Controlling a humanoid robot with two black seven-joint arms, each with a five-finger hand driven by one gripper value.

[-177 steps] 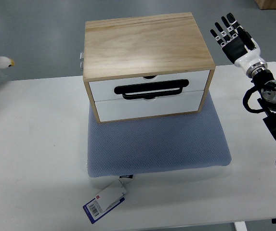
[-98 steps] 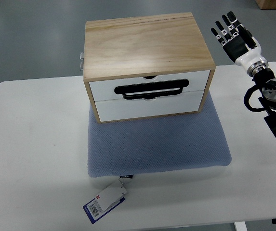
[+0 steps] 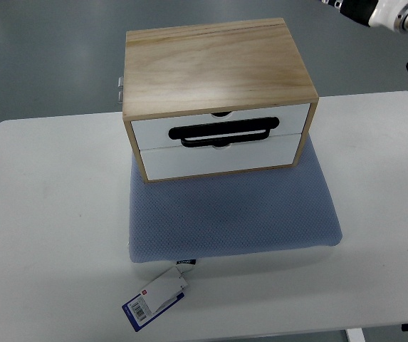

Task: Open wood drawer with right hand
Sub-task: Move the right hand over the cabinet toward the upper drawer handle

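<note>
A light wood box (image 3: 214, 60) stands on a blue-grey cushion (image 3: 232, 214) in the middle of the white table. Its front holds two white drawers, an upper one (image 3: 154, 132) and a lower one (image 3: 218, 160), both pushed in flush. A black loop handle (image 3: 221, 133) lies across the seam between them. My right arm shows only as a white wrist (image 3: 387, 13) and a black cable at the top right corner, well above and to the right of the box. The hand itself is cut off by the picture's top edge. Nothing touches the drawers.
A blue and white barcode tag (image 3: 154, 299) lies on the table (image 3: 47, 214) just in front of the cushion. A small metal hinge (image 3: 120, 87) sticks out at the box's back left. Grey floor lies beyond the table's far edge.
My right arm has swung up and away from beside the box to the top right corner, its hand mostly leaving the picture. The person's sleeve at the left edge is gone.
</note>
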